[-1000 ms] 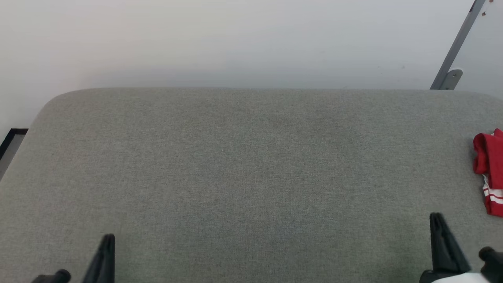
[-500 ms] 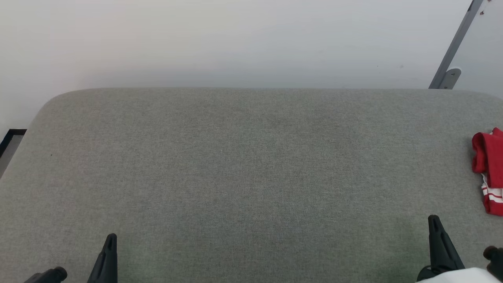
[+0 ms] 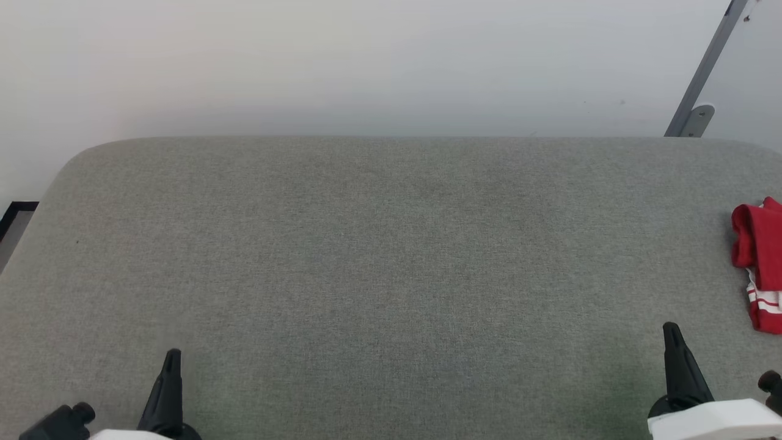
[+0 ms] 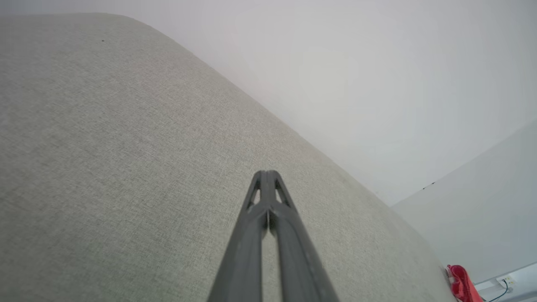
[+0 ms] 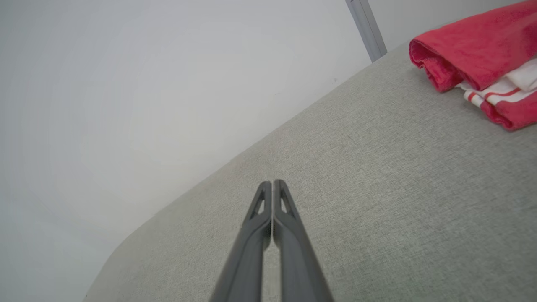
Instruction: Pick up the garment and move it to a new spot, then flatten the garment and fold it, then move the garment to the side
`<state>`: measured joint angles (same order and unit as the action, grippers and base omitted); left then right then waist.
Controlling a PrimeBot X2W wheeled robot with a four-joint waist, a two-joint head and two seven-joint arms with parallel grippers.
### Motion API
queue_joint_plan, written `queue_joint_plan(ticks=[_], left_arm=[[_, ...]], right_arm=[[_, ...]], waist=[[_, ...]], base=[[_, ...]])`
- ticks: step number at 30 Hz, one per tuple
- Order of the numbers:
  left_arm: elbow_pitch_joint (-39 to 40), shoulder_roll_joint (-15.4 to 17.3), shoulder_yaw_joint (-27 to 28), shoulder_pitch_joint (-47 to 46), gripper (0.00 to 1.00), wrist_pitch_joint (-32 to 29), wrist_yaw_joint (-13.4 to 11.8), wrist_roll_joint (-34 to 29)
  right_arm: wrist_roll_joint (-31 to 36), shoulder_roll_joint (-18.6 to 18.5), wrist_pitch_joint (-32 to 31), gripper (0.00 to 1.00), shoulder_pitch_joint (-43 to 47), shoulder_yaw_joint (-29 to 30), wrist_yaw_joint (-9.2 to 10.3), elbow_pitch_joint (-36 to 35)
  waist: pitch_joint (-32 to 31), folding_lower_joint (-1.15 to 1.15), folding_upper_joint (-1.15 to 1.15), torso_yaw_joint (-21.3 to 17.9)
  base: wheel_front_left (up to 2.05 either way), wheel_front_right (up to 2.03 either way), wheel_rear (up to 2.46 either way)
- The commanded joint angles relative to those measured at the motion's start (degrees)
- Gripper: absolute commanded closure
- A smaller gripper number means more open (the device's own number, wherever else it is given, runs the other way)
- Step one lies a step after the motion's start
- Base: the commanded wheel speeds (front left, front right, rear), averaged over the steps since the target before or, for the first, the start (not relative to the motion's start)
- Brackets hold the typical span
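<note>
The garment (image 3: 759,263) is a red bundle with white striped trim, lying at the far right edge of the grey fabric surface (image 3: 391,263), partly cut off by the frame. In the right wrist view the garment (image 5: 482,63) sits folded at the upper right, and in the left wrist view the garment (image 4: 461,283) is a small red shape at the lower right. My left gripper (image 3: 173,354) is shut and empty at the lower left. My right gripper (image 3: 671,328) is shut and empty at the lower right, short of the garment. Their tips meet in the wrist views: left gripper (image 4: 266,173), right gripper (image 5: 272,182).
A pale wall (image 3: 366,61) rises behind the surface's far edge. A grey metal bar (image 3: 702,73) with a bracket leans at the upper right. A dark-framed strip of floor (image 3: 15,217) shows past the left edge. A socket with a cable (image 4: 503,283) shows in the left wrist view.
Both grippers' last small gap has closed. Their tips end slightly higher in the view after a small dip, and more of the white wrists shows. The garment has not moved.
</note>
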<state>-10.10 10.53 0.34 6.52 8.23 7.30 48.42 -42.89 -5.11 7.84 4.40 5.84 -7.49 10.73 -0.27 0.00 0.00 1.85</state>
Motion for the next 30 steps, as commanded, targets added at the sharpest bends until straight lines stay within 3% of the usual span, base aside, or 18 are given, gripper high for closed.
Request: queue_joint_plan(ticks=[1, 30], left_arm=[[0.5, 0.1, 0.6, -1.8, 1.0, -0.6, 0.1, 2.0], [-1.1, -2.6, 2.4, -6.2, 1.0, -5.8, 0.2, 18.7]], right_arm=[[-2.1, 0.0, -0.6, 1.0, -1.5, 0.2, -0.01, -0.6], [-20.4, 0.9, -6.0, 1.0, -5.3, 0.4, -0.01, 0.9]], waist=[[0.0, 0.0, 0.0, 0.0], [0.1, 0.0, 0.0, -0.6]], base=[[0.0, 0.0, 0.0], [0.0, 0.0, 0.0]])
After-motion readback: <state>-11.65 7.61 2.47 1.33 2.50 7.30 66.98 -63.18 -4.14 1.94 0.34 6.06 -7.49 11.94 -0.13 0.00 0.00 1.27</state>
